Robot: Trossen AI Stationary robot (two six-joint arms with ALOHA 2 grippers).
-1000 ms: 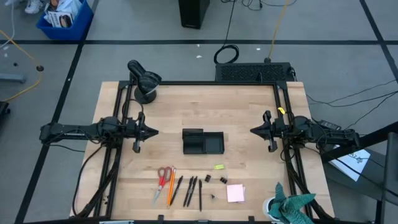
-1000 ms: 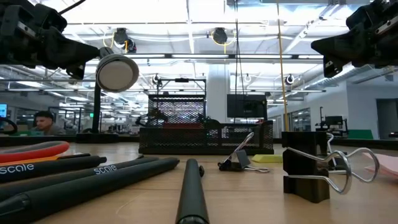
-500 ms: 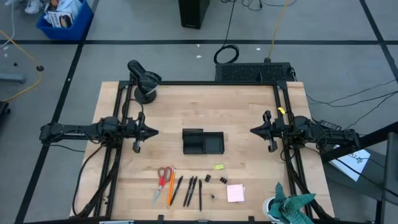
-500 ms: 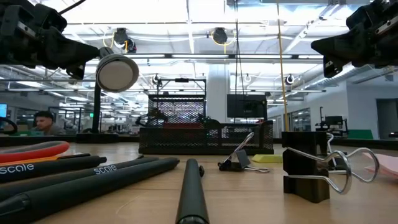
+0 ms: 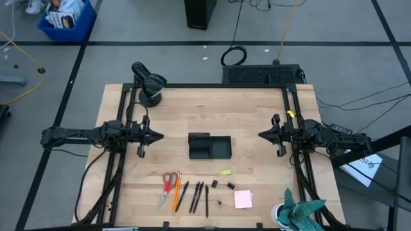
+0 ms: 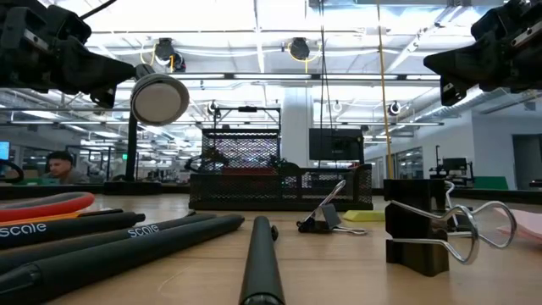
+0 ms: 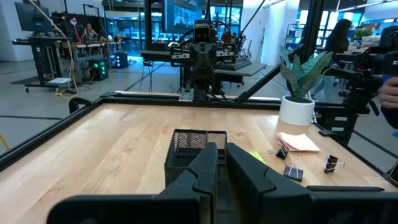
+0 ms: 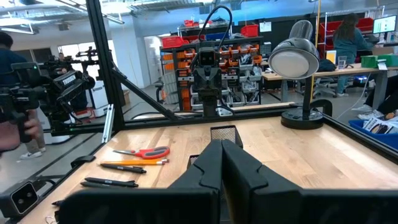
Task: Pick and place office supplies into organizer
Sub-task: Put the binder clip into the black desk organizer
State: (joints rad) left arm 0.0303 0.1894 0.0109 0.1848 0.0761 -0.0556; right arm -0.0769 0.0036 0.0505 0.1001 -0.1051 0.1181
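The black organizer [image 5: 209, 146] stands mid-table between my two arms. Along the near edge lie the red-handled scissors [image 5: 169, 183], the orange pencil [image 5: 176, 191], several black pens [image 5: 196, 196], black clips [image 5: 221, 185], a yellow piece [image 5: 226, 172] and the pink sticky-note pad [image 5: 243, 199]. My left gripper [image 5: 160, 136] hovers level at the table's left, shut and holding nothing, pointing at the organizer [image 7: 198, 146]. My right gripper [image 5: 260, 135] hovers at the right, also shut and holding nothing, facing the organizer [image 8: 224, 134].
A round black dome-shaped lamp [image 5: 149, 86] stands at the far left corner. A green plant in a white pot [image 5: 298, 215] sits at the near right corner. Black frame rails [image 5: 126, 115] run along the table's sides. Bare wood [image 5: 218, 109] lies between the organizer and the far edge.
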